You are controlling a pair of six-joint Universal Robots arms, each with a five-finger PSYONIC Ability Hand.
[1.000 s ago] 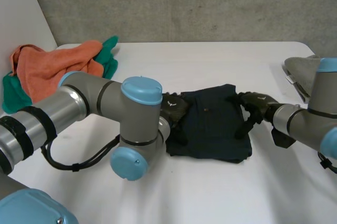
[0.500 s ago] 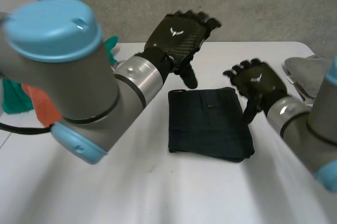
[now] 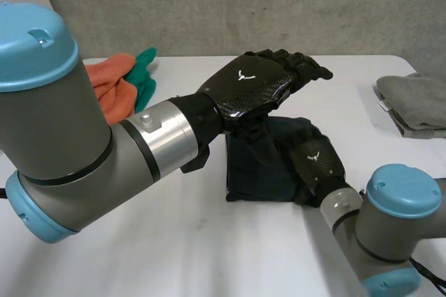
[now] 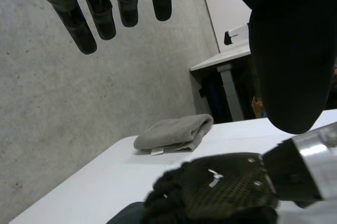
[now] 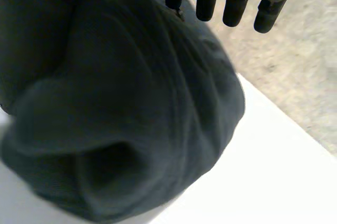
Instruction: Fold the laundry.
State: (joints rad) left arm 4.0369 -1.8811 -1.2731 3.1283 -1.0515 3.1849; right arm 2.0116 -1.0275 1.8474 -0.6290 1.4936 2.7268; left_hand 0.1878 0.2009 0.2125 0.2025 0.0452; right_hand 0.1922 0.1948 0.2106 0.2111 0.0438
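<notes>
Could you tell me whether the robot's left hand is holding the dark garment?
No, the left hand is raised in the air with straight fingers, clear above the dark folded garment.

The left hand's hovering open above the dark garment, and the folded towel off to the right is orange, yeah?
Not quite. The head view shows the folded towel on the right is grey; the orange cloth lies far left. The left hand does hover open above the dark garment.

Surface [image 3: 209,241]: white tabletop against a grey concrete wall.
Middle: dark folded garment [image 3: 259,171], bunched up at the right hand.
Far left: orange cloth [image 3: 111,88] in a heap, green cloth [image 3: 145,77] touching it.
Right edge: grey folded towel [image 3: 418,98], well apart from the garment.
</notes>
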